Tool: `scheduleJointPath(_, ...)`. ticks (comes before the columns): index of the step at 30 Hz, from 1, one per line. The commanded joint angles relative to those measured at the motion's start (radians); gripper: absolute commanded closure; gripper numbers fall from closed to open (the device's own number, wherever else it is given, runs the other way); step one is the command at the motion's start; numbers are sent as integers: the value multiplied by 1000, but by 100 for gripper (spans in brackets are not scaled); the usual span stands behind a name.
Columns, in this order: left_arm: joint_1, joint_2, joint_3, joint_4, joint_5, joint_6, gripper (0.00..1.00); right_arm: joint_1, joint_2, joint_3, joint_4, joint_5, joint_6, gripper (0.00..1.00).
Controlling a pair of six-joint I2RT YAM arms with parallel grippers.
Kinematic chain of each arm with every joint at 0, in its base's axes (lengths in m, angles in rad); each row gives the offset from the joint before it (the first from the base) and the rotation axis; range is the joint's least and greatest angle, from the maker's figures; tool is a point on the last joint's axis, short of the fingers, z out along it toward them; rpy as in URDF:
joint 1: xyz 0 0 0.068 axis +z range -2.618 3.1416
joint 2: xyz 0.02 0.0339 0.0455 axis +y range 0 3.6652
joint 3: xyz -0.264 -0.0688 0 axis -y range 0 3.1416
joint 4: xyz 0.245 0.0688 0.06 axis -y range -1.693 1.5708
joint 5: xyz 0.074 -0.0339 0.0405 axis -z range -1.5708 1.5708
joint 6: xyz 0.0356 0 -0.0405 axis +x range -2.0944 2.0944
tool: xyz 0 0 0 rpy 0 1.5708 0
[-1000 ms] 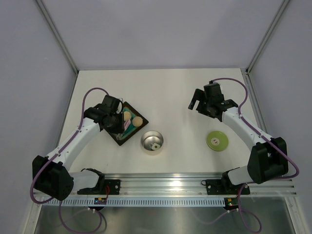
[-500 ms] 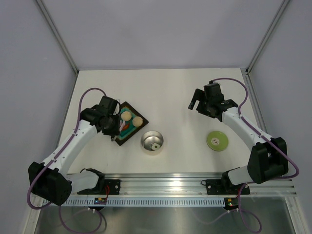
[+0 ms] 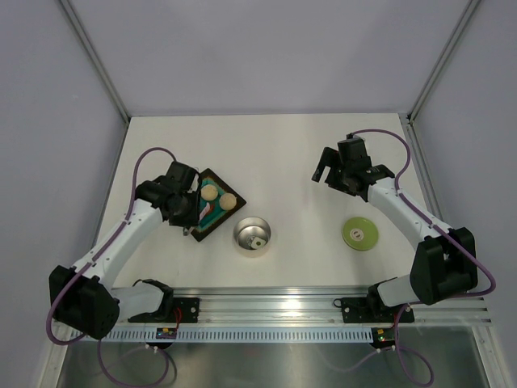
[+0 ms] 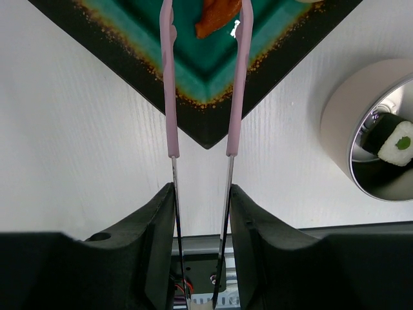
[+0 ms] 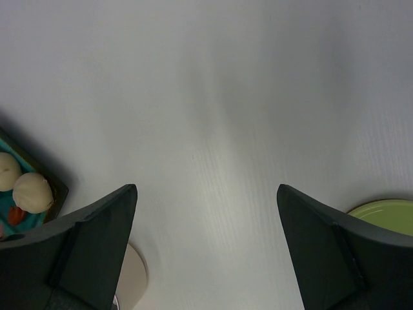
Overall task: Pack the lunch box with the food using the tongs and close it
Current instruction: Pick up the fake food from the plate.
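Observation:
My left gripper is shut on the thin metal shanks of the pale-pink tongs, and in the top view it hovers at the tray's left side. The tong tips straddle a red-orange food bit in the teal tray without pinching it. Two beige balls lie in the tray. To the right stands the steel lunch box, holding a white cube with a green mark. My right gripper hangs open and empty over bare table. The lime-green lid lies flat, apart from the box.
The dark square tray sits diagonally left of the lunch box. The right wrist view catches the tray's balls at far left and the lid's edge at lower right. An aluminium rail runs along the near edge.
My left gripper has drawn back a little to the left over the tray, and the tong arms have spread wider. The right arm has not moved.

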Motion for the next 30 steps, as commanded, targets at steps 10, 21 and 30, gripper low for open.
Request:
scheduleJointPath(10,4,70,-5,78,11,3,62,3,-17,5,27,-15,7,3)
scheduleJointPath(21,4,156,7,108,-17,9,61,4,-13,4,24,-15,6,3)
scheduleJointPath(30,4,202,4,121,2,6,62,4,-14,4,23,-9,6,3)
